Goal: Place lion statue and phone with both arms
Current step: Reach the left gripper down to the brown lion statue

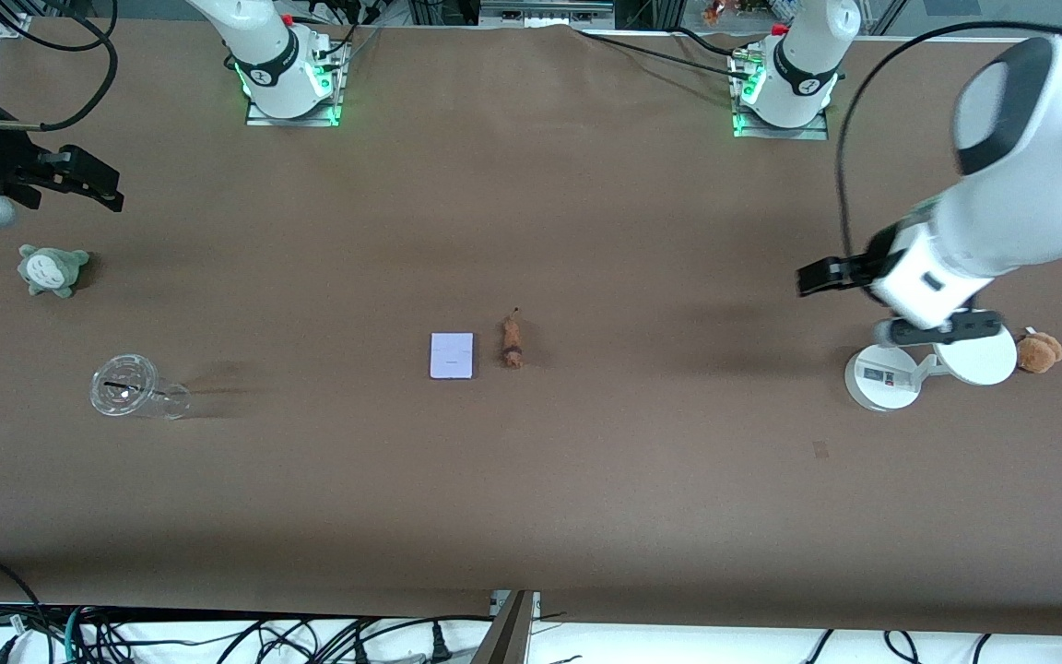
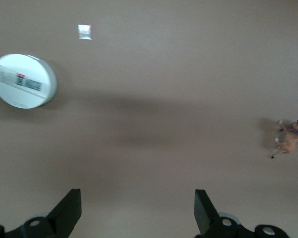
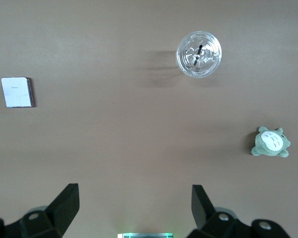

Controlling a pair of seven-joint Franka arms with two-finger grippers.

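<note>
Brown cloth covers the whole table [image 1: 531, 516], with both arm bases at the top edge of the front view. At mid-frame in that view lies the phone [image 1: 452, 356], flat on the cloth, and just beside it, toward the left arm's end of the table, lies the lion statue [image 1: 512, 341], apart from the phone and not touching it. The left gripper [image 1: 812, 277] hangs at the right of the frame above bare cloth near the white stand [image 1: 881, 376]; its fingers [image 2: 69, 210] stand wide apart and hold nothing, and its wrist view also shows the lion statue [image 2: 290, 138] at the right edge. A brown plush toy [image 1: 1040, 351] sits beside the stand's disc. The right gripper [image 1: 88, 180] hangs at the upper left of the front view above bare cloth, its fingers [image 3: 64, 203] likewise spread wide and empty. Below it in the frame sit a grey-green plush toy [image 1: 52, 269] and, nearer to the front camera, a clear plastic cup [image 1: 130, 387]. The right wrist view shows the phone [image 3: 17, 92] at its left edge.
</note>
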